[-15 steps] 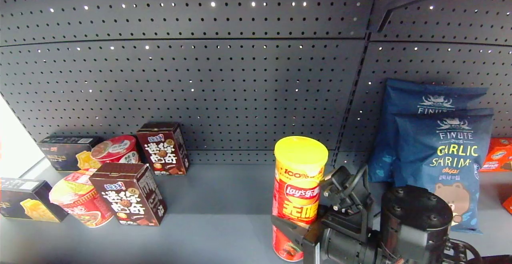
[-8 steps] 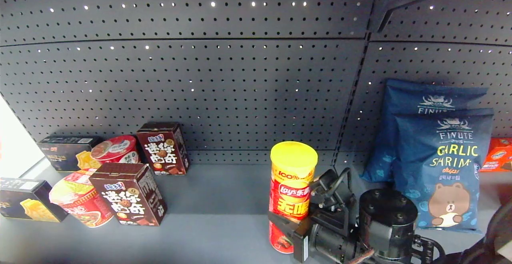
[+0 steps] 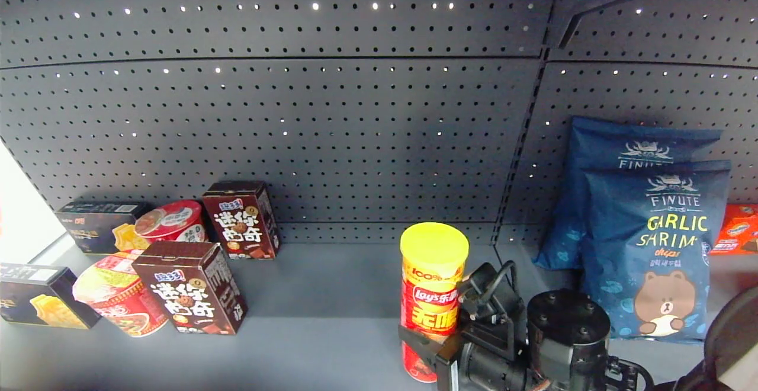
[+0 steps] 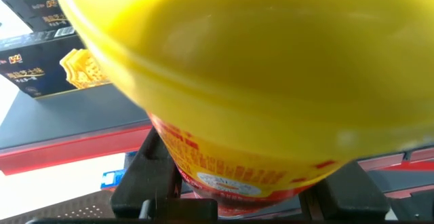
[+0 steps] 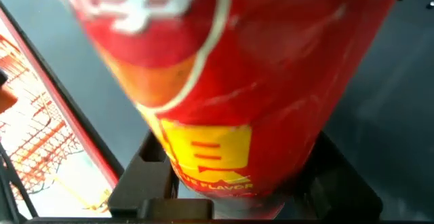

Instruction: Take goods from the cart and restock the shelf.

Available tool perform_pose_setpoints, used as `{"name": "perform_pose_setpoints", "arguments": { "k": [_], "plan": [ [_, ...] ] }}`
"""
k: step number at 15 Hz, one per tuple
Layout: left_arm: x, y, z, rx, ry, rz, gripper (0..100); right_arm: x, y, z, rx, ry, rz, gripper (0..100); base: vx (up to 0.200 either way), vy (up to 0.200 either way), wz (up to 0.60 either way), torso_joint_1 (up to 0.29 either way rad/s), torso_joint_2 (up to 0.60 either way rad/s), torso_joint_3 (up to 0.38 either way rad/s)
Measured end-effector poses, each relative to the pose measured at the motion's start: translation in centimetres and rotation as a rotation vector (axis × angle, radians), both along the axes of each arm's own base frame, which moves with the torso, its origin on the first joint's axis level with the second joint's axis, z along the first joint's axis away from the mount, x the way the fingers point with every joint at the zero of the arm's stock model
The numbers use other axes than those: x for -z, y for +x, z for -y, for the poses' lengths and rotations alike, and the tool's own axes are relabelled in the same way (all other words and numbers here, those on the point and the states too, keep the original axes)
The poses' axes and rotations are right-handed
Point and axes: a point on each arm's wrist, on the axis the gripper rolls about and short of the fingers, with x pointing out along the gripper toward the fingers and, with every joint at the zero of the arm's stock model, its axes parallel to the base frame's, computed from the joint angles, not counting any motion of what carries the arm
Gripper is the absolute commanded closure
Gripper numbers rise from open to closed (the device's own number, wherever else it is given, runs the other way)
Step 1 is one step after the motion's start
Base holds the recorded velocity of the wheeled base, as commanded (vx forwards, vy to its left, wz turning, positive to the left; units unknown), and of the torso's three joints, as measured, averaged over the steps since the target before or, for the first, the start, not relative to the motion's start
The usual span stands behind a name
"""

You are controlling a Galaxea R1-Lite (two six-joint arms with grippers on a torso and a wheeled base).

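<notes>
Your right gripper lies level over the grey metal shelf, opening to release an upright yellow-lidded red chip can. Your left gripper clasps another such can.

— The shelf?
— Matt painted metal, perforated back panel too.
— The chip can?
— Glossy printed sleeve, smooth plastic lid (the other can likewise). Blue bags: satiny film.
</notes>
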Motion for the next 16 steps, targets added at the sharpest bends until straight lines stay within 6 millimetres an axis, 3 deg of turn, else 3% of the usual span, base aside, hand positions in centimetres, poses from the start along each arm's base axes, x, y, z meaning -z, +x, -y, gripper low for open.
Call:
{"name": "perform_pose_setpoints", "arguments": {
  "k": [4, 8, 12, 14, 16],
  "plan": [
    [0.1, -0.2, 0.0, 0.0, 0.002, 0.014, 100, 0.2, -0.8, 0.5, -0.004, -0.001, 0.0, 0, 0.0, 0.0, 0.0, 0.0, 0.0, 0.0],
    [-0.6, -0.3, 0.0, 0.0, 0.005, 0.047, 100, -0.7, -2.5, 2.7, 0.03, -0.005, 0.008, 0, 0.0, 0.0, 0.0, 0.0, 0.0, 0.0],
    [-3.4, -0.4, 0.0, 0.019, 0.019, 0.106, 100, -2.5, -4.6, 7.4, 0.084, -0.012, 0.057, 0, 0.0, 0.0, 0.0, 0.0, 0.0, 0.0],
    [-5.4, -0.1, 0.0, 0.063, 0.016, 0.12, 100, -2.4, -5.9, 10.1, 0.116, -0.073, 0.063, 0, 0.0, 0.0, 0.0, 0.0, 0.0, 0.0],
    [-7.6, 0.5, 0.0, 0.142, 0.007, 0.128, 100, -2.5, -6.8, 11.6, 0.134, -0.097, 0.064, 0, 0.0, 0.0, 0.0, 0.0, 0.0, 0.0]
  ]
}}
